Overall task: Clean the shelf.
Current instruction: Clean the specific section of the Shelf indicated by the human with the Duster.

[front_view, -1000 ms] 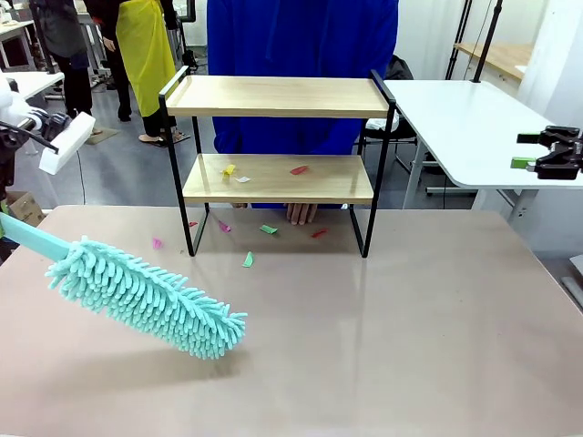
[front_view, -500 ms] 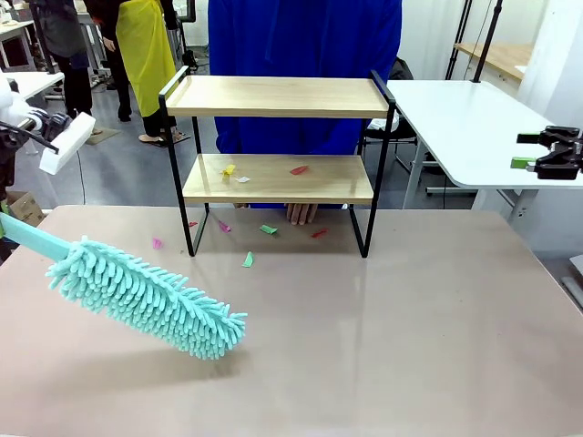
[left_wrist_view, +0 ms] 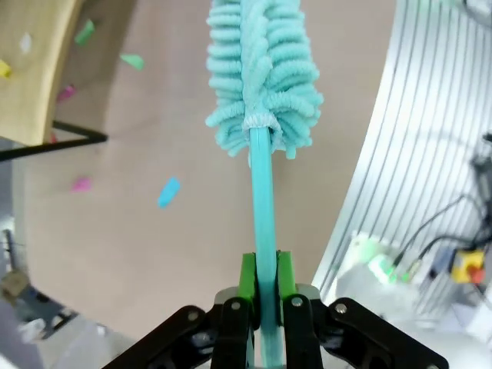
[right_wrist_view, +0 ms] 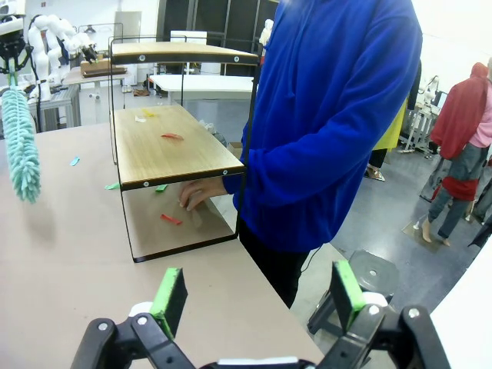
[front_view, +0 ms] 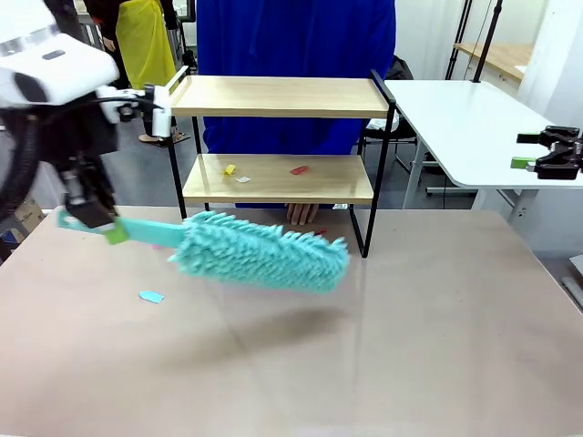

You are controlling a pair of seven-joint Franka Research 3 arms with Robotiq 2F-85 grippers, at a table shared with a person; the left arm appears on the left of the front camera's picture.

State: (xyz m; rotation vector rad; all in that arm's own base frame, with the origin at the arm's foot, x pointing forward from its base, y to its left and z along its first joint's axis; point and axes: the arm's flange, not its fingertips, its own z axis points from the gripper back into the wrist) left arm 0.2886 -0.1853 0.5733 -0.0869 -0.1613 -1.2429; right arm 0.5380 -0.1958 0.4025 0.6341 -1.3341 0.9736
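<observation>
Shelf: the shelf point(front_view: 278, 96) stands upright on its four legs at the far edge of the counter point(front_view: 428, 346), a little left of the middle; in the right wrist view point(right_wrist_view: 173, 150) its short end faces the camera.
Scraps on shelf: a yellow scrap point(front_view: 230, 169), a small white one and a red scrap point(front_view: 298, 169) lie on the lower board; the top board is bare.
Scraps on counter: a blue scrap point(front_view: 150, 296) lies toward the left edge, well in front of the shelf; the right wrist view shows a red scrap point(right_wrist_view: 171, 220) under the shelf and a green scrap point(right_wrist_view: 113, 185) just beside its near leg.
Left gripper: the left gripper point(front_view: 107, 228) hangs over the counter's left side, its fingers point(left_wrist_view: 247, 270) clenched on the duster's thin teal handle.
Duster: the duster point(front_view: 264, 253) lies nearly level, its fluffy head in front of the shelf's legs, its tip toward the right front leg; it is blurred, and its shadow falls on the counter below.
Right gripper: the right gripper point(right_wrist_view: 257, 288) is off the counter's right edge, over a white table point(front_view: 465, 118), fingers spread wide with nothing between them.
Person: a person in a blue top stands behind the shelf, one hand point(front_view: 301, 214) resting on the counter's far edge under the lower board.
</observation>
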